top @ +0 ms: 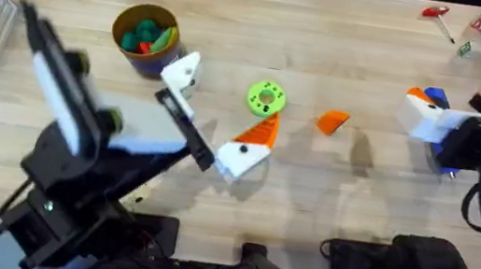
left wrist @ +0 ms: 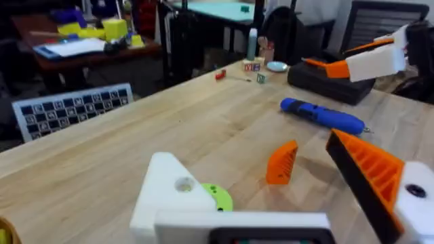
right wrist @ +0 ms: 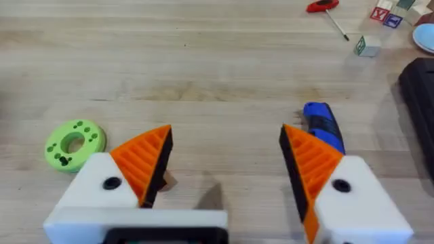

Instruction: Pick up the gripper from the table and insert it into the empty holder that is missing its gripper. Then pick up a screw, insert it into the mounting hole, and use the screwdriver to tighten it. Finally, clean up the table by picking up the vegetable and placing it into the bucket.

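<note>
The gripper [top: 333, 121], a small orange wedge, lies loose on the bare wooden table [top: 347, 46], a little way from the green disc [top: 265, 97] and apart from both arms; in the left wrist view it [left wrist: 282, 163] stands on the wood between the white blocks of the left claw; the holder [top: 180, 72] is the left claw's white block with no orange tip, seen close in the left wrist view [left wrist: 169, 193] with a round hole in its face, and it sits just beside the bucket [top: 145, 39]; the left gripper [top: 215, 112] is spread wide, nothing between its fingers, its other block carrying an orange tip [top: 258, 133] next to the green disc; the screwdriver [left wrist: 321, 115] lies flat on the table, blue, and from above it [top: 435, 96] is partly under the right gripper [top: 458, 113]; the right gripper is also spread wide and empty, both orange pads [right wrist: 145, 159] in place, hovering above the blue tool [right wrist: 323, 126]; the bucket holds red and green vegetables [top: 144, 36]; a red-handled tool [top: 439, 15] rests near the far edge.
</note>
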`<state>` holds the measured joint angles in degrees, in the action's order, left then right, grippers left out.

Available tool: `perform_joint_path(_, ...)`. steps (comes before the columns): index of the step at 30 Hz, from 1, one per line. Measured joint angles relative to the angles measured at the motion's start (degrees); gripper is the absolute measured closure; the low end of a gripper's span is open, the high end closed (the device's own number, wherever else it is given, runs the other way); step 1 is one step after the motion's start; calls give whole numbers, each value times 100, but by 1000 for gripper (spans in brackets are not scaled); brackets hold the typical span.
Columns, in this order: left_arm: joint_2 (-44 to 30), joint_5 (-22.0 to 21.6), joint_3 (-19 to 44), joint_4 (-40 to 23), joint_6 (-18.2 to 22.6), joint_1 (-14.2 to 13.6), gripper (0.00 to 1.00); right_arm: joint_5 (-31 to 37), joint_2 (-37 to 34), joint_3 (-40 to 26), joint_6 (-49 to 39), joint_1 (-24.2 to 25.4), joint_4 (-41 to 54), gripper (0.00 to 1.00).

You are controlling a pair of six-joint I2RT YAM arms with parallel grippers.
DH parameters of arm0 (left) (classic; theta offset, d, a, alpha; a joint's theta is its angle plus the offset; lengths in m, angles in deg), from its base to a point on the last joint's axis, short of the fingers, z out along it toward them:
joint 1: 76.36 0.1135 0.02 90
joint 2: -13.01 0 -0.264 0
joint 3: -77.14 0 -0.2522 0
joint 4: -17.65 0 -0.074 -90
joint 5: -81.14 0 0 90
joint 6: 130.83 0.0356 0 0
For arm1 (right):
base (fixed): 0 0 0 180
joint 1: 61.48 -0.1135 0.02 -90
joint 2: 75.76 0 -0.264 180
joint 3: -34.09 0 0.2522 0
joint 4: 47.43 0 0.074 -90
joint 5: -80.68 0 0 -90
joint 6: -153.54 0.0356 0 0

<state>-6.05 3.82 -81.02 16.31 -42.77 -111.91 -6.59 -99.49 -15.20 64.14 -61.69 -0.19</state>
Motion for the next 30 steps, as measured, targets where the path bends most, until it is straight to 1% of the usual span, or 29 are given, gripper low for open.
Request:
perform_joint_path(5,1037,-51,-667,-50,0,0,14,1,2,0,0,0,0,37)
perform_joint_path(11,1792,-69,-772,-751,0,0,15,1,0,0,0,0,0,37)
perform_joint_path(16,1885,-69,-772,-1134,0,0,15,1,1,0,0,0,0,37)
perform_joint_path(20,1878,-77,-772,-1620,0,0,15,0,1,0,0,0,2,37)
perform_joint_path(30,1874,-75,-770,-1628,0,0,15,-1,0,0,0,0,0,37)
